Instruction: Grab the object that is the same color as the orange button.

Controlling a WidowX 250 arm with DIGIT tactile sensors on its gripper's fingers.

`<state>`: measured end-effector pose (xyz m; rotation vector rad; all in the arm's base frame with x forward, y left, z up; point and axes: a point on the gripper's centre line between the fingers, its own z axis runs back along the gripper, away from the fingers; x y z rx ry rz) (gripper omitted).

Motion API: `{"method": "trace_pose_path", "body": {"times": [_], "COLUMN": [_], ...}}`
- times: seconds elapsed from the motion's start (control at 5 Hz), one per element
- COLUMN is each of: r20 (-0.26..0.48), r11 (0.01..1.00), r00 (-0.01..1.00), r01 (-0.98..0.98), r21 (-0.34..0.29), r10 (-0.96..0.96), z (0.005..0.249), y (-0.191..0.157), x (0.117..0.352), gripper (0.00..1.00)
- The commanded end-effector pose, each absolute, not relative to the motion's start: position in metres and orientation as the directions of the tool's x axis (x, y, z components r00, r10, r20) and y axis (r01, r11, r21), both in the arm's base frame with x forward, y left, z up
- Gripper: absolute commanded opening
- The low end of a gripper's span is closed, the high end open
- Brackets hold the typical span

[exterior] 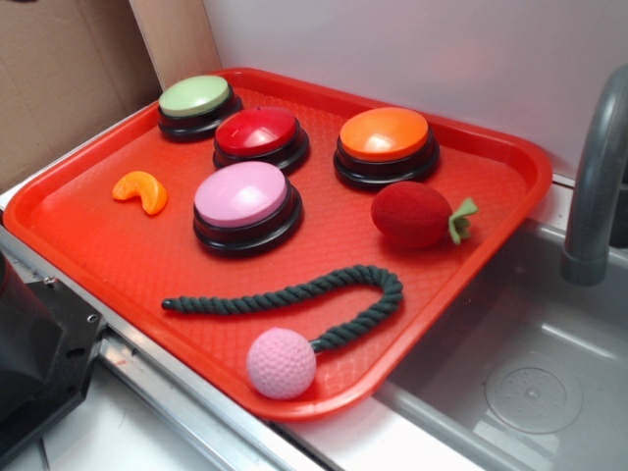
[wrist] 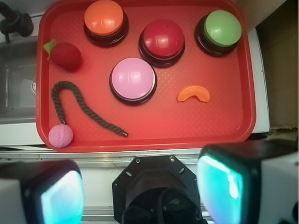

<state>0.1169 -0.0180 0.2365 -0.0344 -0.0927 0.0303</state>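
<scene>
Your gripper point(wrist: 140, 191) hangs released above the tray point(wrist: 224, 130) (nothing held), since its fingers are wide apart with nothing between them.

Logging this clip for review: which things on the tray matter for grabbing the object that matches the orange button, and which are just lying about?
Belongs to the job:
- orange segment
- orange button
- gripper, open, short of the tray

Just lying about:
- red button
- pink button
- green button
- plush strawberry
- rope with pink ball
- red tray
- sink
</scene>
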Motion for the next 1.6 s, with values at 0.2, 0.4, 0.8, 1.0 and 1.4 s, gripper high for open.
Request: {"method": "trace_pose_path", "body": {"times": [0.2, 0.4, 0.8, 1.0, 1.4], "r20": [0.104, 0.089, 0.076, 0.101, 0.132], "r11": [0.988, 0.944, 0.753, 0.651, 0.448], "r00": [0.986, 0.953, 0.755, 0.643, 0.440], "r01": [-0.117, -0.268, -0.632, -0.750, -0.893], "r21": [-0.102, -0.191, -0.181, -0.113, -0.041], "r10": [0.128, 0.289, 0.652, 0.759, 0.888], "z": [0.229, 0.214, 0.173, 0.147, 0.099], "y": [-0.010, 0.004, 0.042, 0.056, 0.074], "x": [0.122, 0.132, 0.147, 0.156, 0.169], "gripper": [1.00, 1.00, 1.00, 1.00, 1.00]}}
